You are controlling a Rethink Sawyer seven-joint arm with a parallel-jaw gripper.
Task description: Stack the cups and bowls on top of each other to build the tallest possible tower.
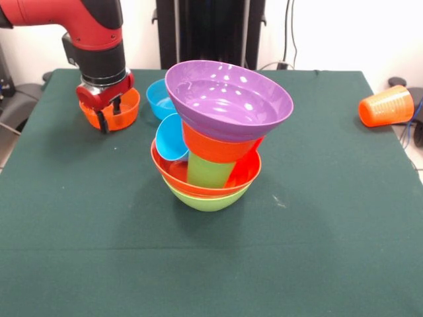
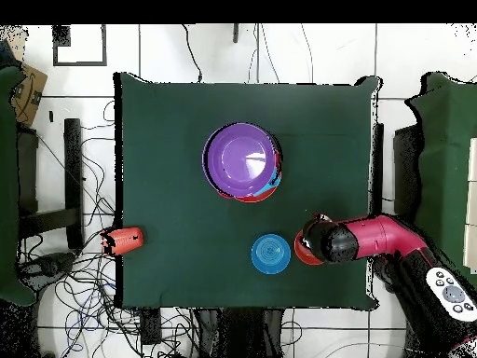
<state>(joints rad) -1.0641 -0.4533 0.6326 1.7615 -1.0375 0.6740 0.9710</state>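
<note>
Front view: a dark green cloth covers the table, and its near half is bare. At mid-table stands the tower. Its base is a lime bowl with an orange-red bowl nested in it. Inside that sit a lime cup, a light blue cup leaning to one side and a red cup. Over them is a small orange bowl, and on top a purple bowl, tilted, mouth up.

Behind the tower, a small blue bowl sits on the cloth. Beside it, at about the same depth, the gripper is down in a second small orange bowl. One finger hangs over the bowl's near wall, the other reaches inside, so the rim seems pinched between them. An orange cup lies on its side at the right table edge, well apart from the rest.

Beyond the table are a white wall, a black stand and cables; overhead, the floor shows white tiles strewn with cables.
</note>
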